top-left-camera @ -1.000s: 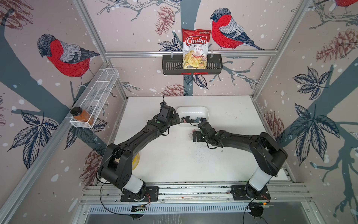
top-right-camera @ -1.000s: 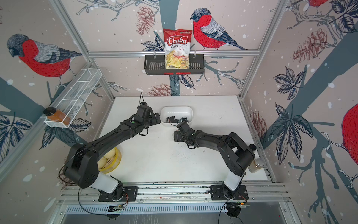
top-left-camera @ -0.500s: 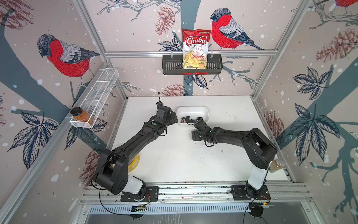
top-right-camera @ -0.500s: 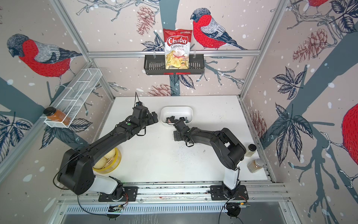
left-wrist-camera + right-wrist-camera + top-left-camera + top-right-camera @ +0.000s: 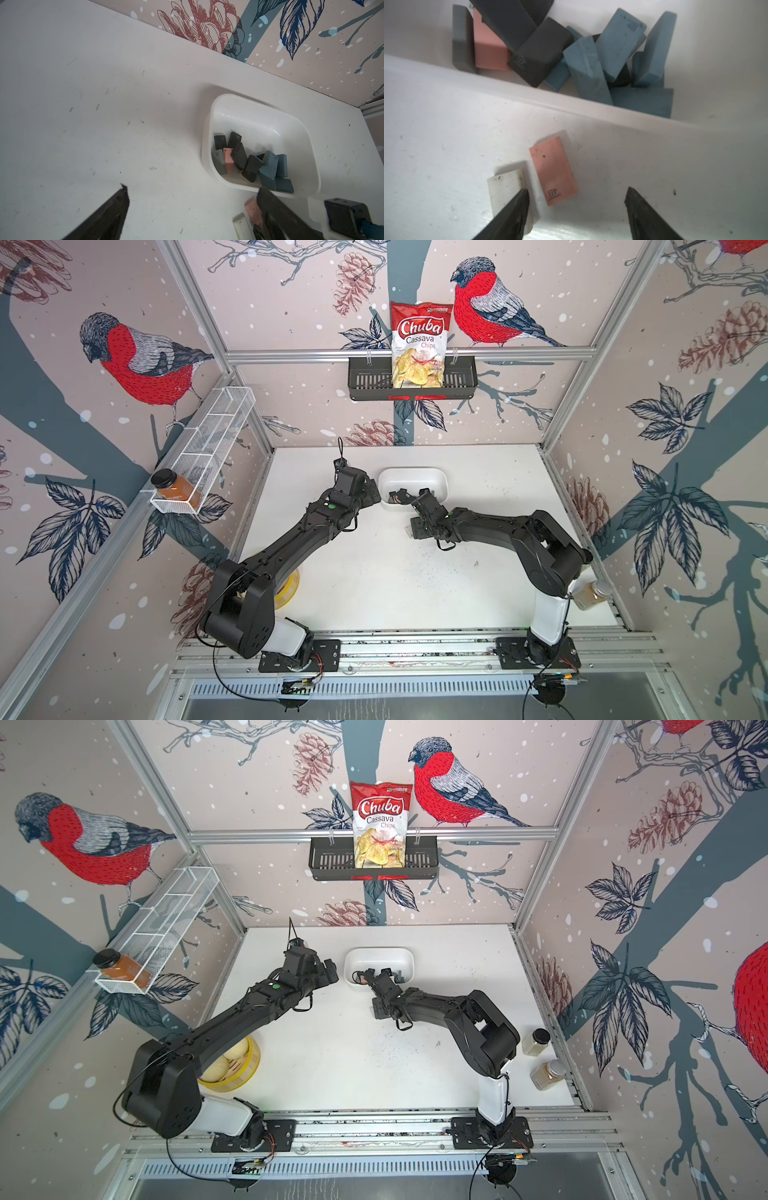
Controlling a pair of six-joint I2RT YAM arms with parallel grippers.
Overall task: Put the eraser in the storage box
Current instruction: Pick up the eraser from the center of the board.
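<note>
A smooth white plastic storage box [image 5: 270, 116] with rounded corners and low walls holds a loose heap of matte rubber blocks. There are one pink, at least four blue and at least four dark grey or black, some stamped "4B"; the pile hides an exact count.

Just outside the box's long wall, flat on the scuffed white table [image 5: 436, 170], lie two more. One is a speckled rectangular pink eraser [image 5: 553, 171]. Just beside it, slightly farther from the box, is a smudged white eraser [image 5: 504, 187].

The right gripper [image 5: 577, 192] hovers there with its tapered black jaws apart. The pink eraser lies unclamped between them, and one fingertip [image 5: 519, 203] covers a corner of the white eraser.

The left gripper [image 5: 191, 189], by the box's short side, is spread wide over bare table and holds nothing.

Well apart from the box are a black slotted basket [image 5: 365, 381] with one chips bag [image 5: 419, 348], a white wire-mesh rack [image 5: 212, 435] and a yellow steamer [image 5: 237, 1073].
</note>
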